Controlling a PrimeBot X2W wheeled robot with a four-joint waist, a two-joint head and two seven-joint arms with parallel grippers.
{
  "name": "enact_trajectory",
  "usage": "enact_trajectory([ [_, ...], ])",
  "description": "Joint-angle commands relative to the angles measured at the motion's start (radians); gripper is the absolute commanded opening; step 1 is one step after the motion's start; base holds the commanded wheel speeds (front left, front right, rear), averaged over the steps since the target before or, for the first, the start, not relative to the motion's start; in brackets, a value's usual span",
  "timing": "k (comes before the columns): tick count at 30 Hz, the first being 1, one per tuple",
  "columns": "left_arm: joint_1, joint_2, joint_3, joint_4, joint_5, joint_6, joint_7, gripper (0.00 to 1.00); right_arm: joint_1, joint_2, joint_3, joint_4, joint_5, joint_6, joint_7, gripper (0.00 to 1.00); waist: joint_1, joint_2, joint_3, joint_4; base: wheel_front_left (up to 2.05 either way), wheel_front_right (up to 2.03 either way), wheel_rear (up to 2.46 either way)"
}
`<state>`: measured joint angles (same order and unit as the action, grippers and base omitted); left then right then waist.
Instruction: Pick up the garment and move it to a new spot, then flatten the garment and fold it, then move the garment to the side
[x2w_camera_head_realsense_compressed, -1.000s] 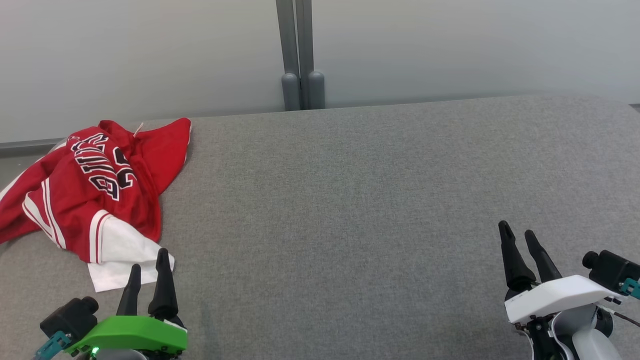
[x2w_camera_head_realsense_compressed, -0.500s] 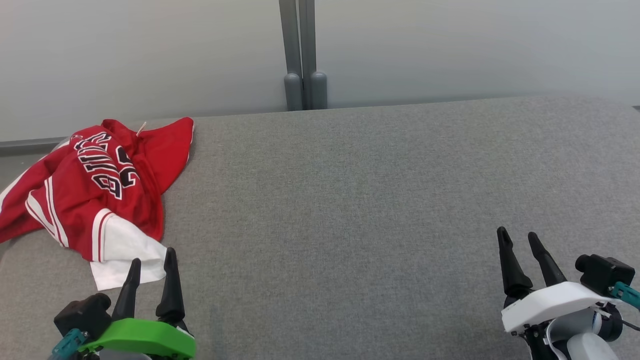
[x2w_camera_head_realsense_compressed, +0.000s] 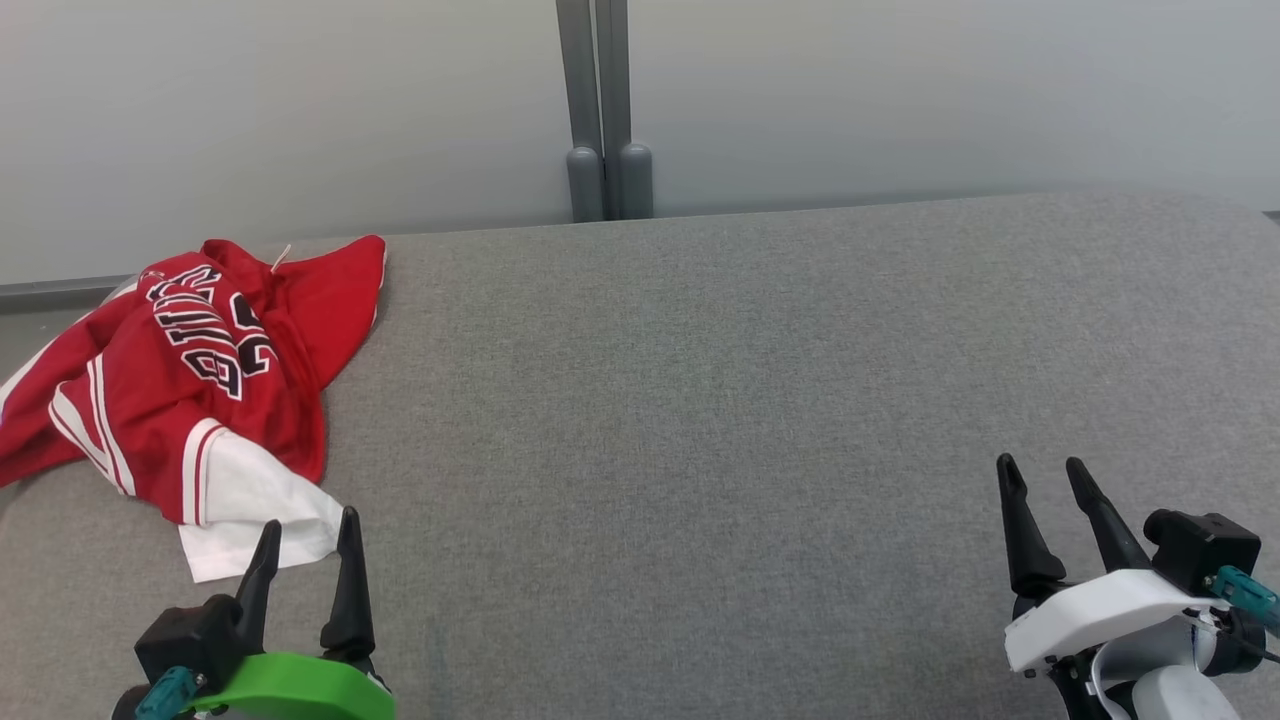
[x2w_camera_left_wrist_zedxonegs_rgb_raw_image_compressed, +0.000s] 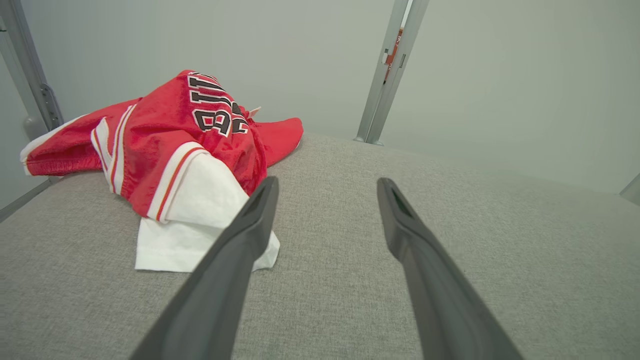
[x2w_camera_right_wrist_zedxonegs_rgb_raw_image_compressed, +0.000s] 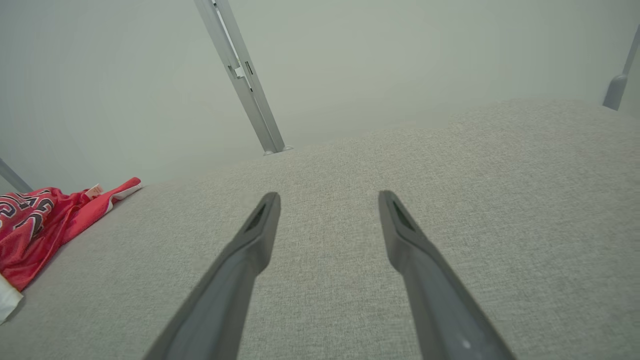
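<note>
A crumpled red garment (x2w_camera_head_realsense_compressed: 180, 380) with black and white lettering and a white part at its near end lies at the far left of the grey padded table (x2w_camera_head_realsense_compressed: 700, 400). The left wrist view shows the garment (x2w_camera_left_wrist_zedxonegs_rgb_raw_image_compressed: 165, 145) ahead and to the left, and the right wrist view has the garment (x2w_camera_right_wrist_zedxonegs_rgb_raw_image_compressed: 35, 225) at its left edge. My left gripper (x2w_camera_head_realsense_compressed: 308, 535) stands open just short of the white part, nothing between its fingers. At the lower right my right gripper (x2w_camera_head_realsense_compressed: 1040, 478) is open over bare table, far from the garment.
A grey wall runs behind the table, with a twin metal post (x2w_camera_head_realsense_compressed: 598, 110) at its middle. The table's left edge lies under the garment, part of which hangs past it. The grey surface stretches bare between the two grippers.
My left gripper has drawn back toward the near edge and slightly right. The right gripper has dropped a little lower in the view. The garment lies as before.
</note>
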<state>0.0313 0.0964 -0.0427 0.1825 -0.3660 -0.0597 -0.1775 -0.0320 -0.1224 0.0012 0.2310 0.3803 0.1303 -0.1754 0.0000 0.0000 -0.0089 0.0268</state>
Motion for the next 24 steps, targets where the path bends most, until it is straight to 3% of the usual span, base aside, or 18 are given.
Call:
enact_trajectory([
  [1, 0.006, 0.013, -0.003, -0.002, 0.026, 0.005, -0.009, 1.0, 0.001, -0.003, -0.007, -0.005, -0.024, 0.0, -0.011, 1.0, 0.0, 0.0, 0.0, -0.001, 0.0, 0.0, 0.0],
  [24, 0.025, 0.007, 0.043, 0.042, 0.179, -0.022, -0.058, 1.0, 0.03, 0.023, -0.063, -0.008, -0.18, 0.001, -0.06, 1.0, 0.0, 0.0, -0.002, -0.005, 0.0, 0.0, 0.0],
])
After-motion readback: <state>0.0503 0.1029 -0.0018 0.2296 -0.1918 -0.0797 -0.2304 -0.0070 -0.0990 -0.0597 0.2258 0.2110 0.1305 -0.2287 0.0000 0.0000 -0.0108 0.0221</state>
